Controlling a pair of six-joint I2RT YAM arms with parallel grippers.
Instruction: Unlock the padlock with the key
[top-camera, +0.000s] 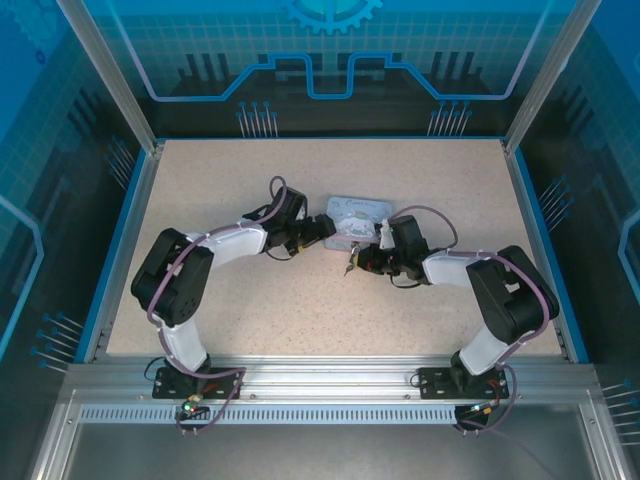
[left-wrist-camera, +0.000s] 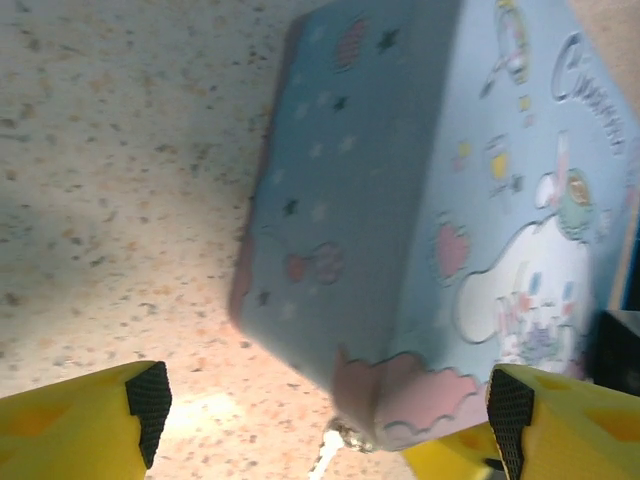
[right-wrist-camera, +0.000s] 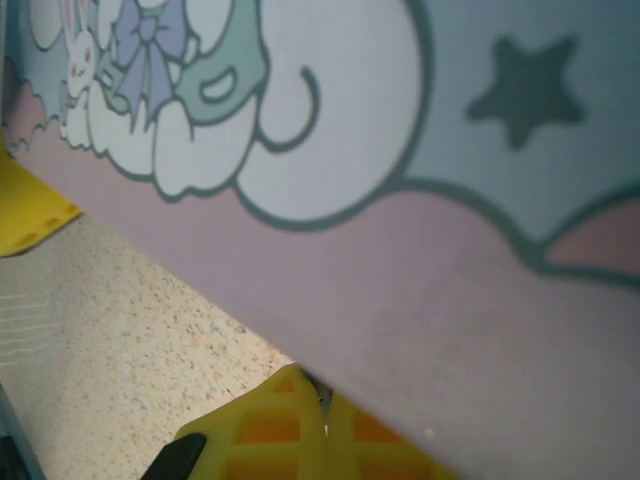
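Note:
The pale blue cartoon tin (top-camera: 358, 215) lies at mid-table between both arms. My left gripper (top-camera: 326, 228) is at its left end, open. In the left wrist view its black pads (left-wrist-camera: 148, 398) straddle the tin's (left-wrist-camera: 400, 200) near corner without touching it. A small metal glint, seemingly the padlock (left-wrist-camera: 347, 436), hangs at that corner. From above it is a dark speck (top-camera: 350, 264) just off the tin's front edge. My right gripper (top-camera: 360, 262) is right beside it. Its yellow fingers (right-wrist-camera: 270, 430) are pressed together, with a thin metal sliver, seemingly the key (right-wrist-camera: 325, 405), in the seam under the tin's pink side (right-wrist-camera: 420, 300).
The speckled tabletop (top-camera: 250, 310) is bare around the tin. Blue rails (top-camera: 120, 240) edge the table at the left and right, with a glass wall at the back. Both arms reach inward, their wrists close to each other at the tin.

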